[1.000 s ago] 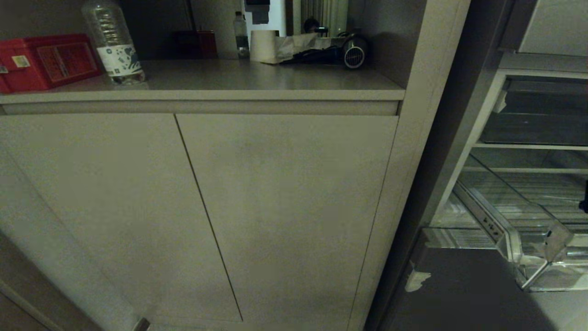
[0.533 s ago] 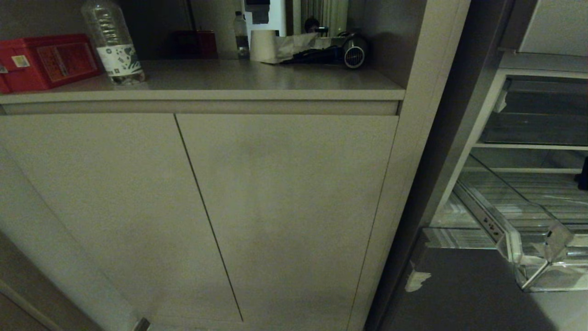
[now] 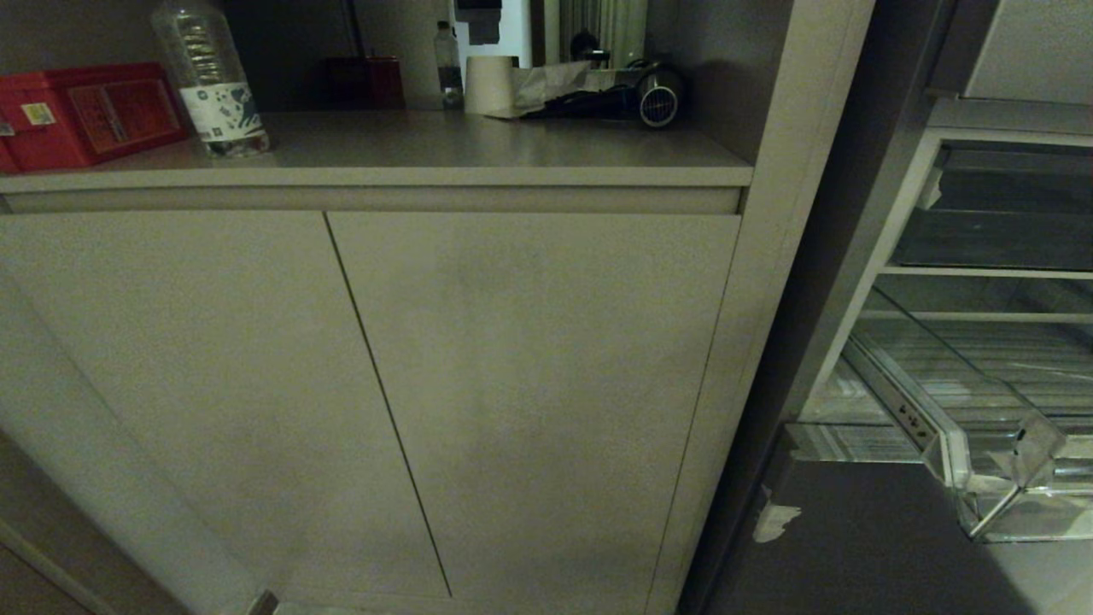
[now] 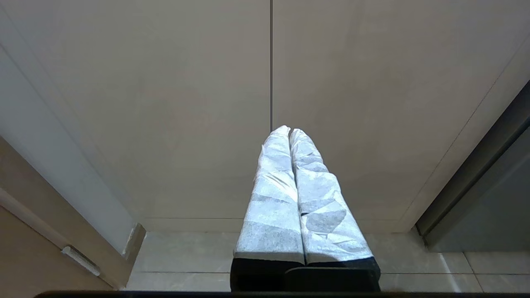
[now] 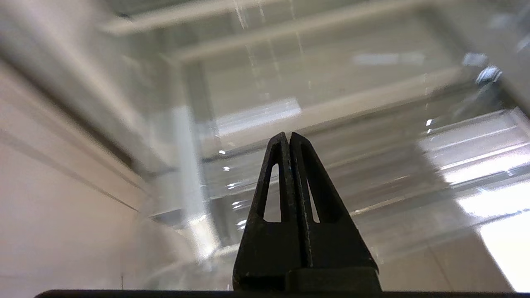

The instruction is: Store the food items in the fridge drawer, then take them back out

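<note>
The fridge drawer (image 3: pixel 914 418), a clear bin with a ribbed floor, stands pulled out of the open fridge at the right edge of the head view. No food item shows in any view. My right gripper (image 5: pixel 286 134) is shut with nothing between its black fingers. It hangs in front of the blurred clear drawer (image 5: pixel 372 165) and lies outside the head view. My left gripper (image 4: pixel 289 130) has white-wrapped fingers and is shut and empty. It is parked low, pointing at the beige cabinet doors (image 4: pixel 207 103), also outside the head view.
Beige cabinet doors (image 3: pixel 512 384) fill the head view. On the counter above stand a red box (image 3: pixel 85 111), a plastic bottle (image 3: pixel 209 81), a paper roll (image 3: pixel 491 85) and a dark round-nosed device (image 3: pixel 657 102). A fridge shelf (image 3: pixel 982 272) sits above the drawer, a grey panel (image 3: pixel 854 547) below.
A dark part of my right arm at the right edge of the head view rose and left the picture. The scene itself has not shifted.
</note>
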Available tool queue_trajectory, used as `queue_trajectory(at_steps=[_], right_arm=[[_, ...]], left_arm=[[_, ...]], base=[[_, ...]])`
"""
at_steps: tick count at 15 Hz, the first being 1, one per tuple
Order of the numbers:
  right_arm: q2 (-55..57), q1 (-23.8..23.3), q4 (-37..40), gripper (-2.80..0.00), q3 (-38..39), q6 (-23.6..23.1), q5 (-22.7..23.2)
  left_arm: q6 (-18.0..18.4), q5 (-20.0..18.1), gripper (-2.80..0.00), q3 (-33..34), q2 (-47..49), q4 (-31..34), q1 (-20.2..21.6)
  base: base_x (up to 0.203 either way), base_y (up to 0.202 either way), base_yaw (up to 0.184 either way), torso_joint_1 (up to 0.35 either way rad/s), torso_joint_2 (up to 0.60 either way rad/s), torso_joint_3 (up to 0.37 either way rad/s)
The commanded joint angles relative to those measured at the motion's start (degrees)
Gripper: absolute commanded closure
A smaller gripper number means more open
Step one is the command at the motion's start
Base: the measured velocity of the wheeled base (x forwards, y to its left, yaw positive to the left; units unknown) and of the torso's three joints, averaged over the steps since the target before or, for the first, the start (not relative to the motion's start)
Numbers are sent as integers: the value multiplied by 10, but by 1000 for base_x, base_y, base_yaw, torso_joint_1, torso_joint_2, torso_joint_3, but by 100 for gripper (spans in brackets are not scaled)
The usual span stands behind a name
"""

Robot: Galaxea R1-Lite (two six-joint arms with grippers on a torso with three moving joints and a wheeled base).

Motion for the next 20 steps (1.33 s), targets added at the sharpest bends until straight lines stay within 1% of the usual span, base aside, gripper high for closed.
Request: queue_trajectory(at_steps=[1, 4, 6, 8, 9, 12, 13, 14, 15, 16, 17, 18, 20], right_arm=[[-144, 0, 1, 0, 41, -6, 8], [-279, 0, 1, 0, 124, -44, 15], [-364, 1, 1, 0, 199, -74, 21], [-429, 2, 1, 0, 279, -104, 45], [-452, 2, 1, 0, 313, -113, 57], [-458, 4, -6, 0, 383, -121, 80], [-455, 21, -13, 0, 396, -124, 84], [-455, 59, -20, 0, 416, -126, 83], [-456, 81, -27, 0, 452, -135, 73], [-457, 89, -39, 0, 486, -151, 56], [-457, 94, -68, 0, 519, -162, 29], [-457, 105, -96, 0, 530, -161, 13], [-457, 113, -87, 0, 531, -152, 5]], left_arm=[[0, 0, 0, 0, 0, 0, 0], [0, 0, 0, 0, 0, 0, 0], [0, 0, 0, 0, 0, 0, 0], [0, 0, 0, 0, 0, 0, 0], [0, 0, 0, 0, 0, 0, 0], [0, 0, 0, 0, 0, 0, 0], [0, 0, 0, 0, 0, 0, 0], [0, 0, 0, 0, 0, 0, 0], [0, 0, 0, 0, 0, 0, 0], [0, 0, 0, 0, 0, 0, 0], [-1, 0, 0, 0, 0, 0, 0], [0, 0, 0, 0, 0, 0, 0], [0, 0, 0, 0, 0, 0, 0]], base=[[0, 0, 0, 0, 0, 0], [0, 0, 0, 0, 0, 0], [0, 0, 0, 0, 0, 0], [0, 0, 0, 0, 0, 0], [0, 0, 0, 0, 0, 0], [0, 0, 0, 0, 0, 0], [0, 0, 0, 0, 0, 0], [0, 0, 0, 0, 0, 0], [0, 0, 0, 0, 0, 0], [0, 0, 0, 0, 0, 0], [0, 0, 0, 0, 0, 0], [0, 0, 0, 0, 0, 0], [0, 0, 0, 0, 0, 0]])
